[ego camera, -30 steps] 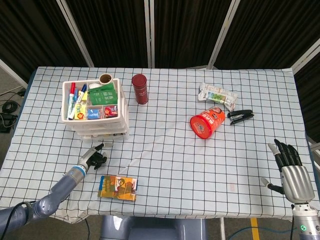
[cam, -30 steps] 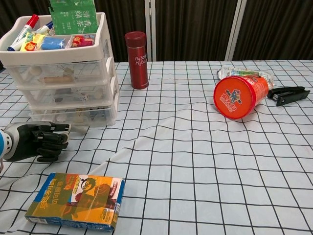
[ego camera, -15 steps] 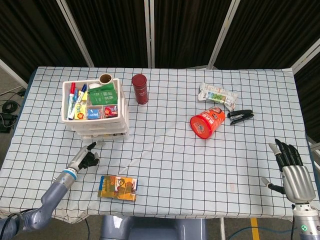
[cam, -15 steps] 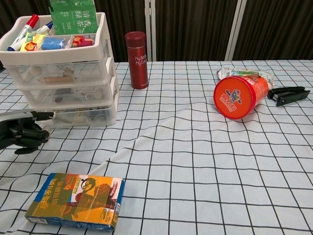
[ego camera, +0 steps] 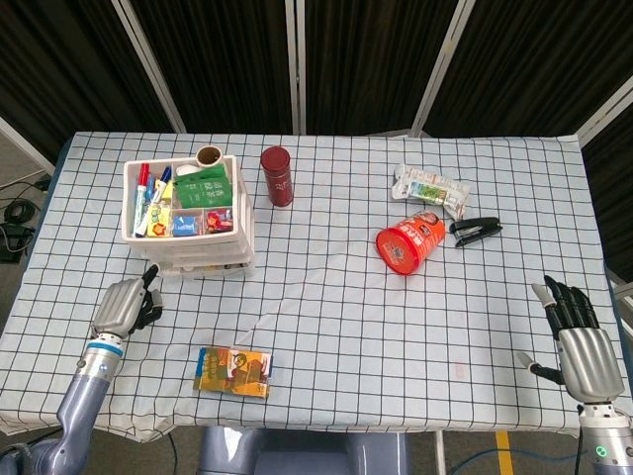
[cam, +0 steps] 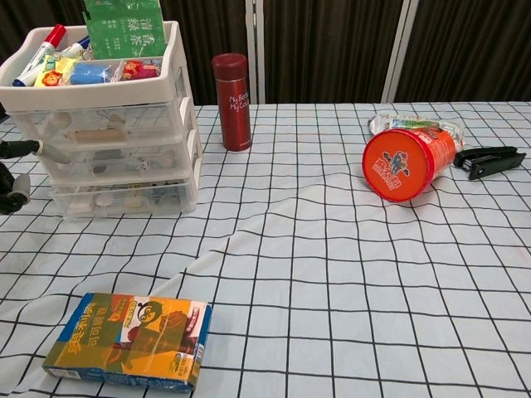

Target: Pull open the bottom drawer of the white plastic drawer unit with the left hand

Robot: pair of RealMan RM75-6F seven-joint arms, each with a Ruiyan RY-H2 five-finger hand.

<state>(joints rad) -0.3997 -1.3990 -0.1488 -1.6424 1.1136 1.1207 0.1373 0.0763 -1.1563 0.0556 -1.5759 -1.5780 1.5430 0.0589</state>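
I am working at a staged test table [ego camera: 326,327] in what looks like a lab: a checked cloth [cam: 348,274] covers it, black curtains [ego camera: 366,59] with pale frame bars close off the back, and cables [ego camera: 15,213] lie on the floor beside it.

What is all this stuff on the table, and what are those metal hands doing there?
drawer unit: one, white plastic, far left, bottom drawer slightly open, top tray filled with pens and packets
flask: one, dark red, upright, just right of the drawer unit
canister: one, orange, lying on its side, right of centre
snack packet: one, white and green, behind the canister
stapler: one, black, far right
box: one, yellow and brown, lying flat, near left edge
tablecloth: one, white with black grid
left hand: one, grey, left of the drawer unit's base, holds nothing
right hand: one, silver and black, near right corner, fingers apart
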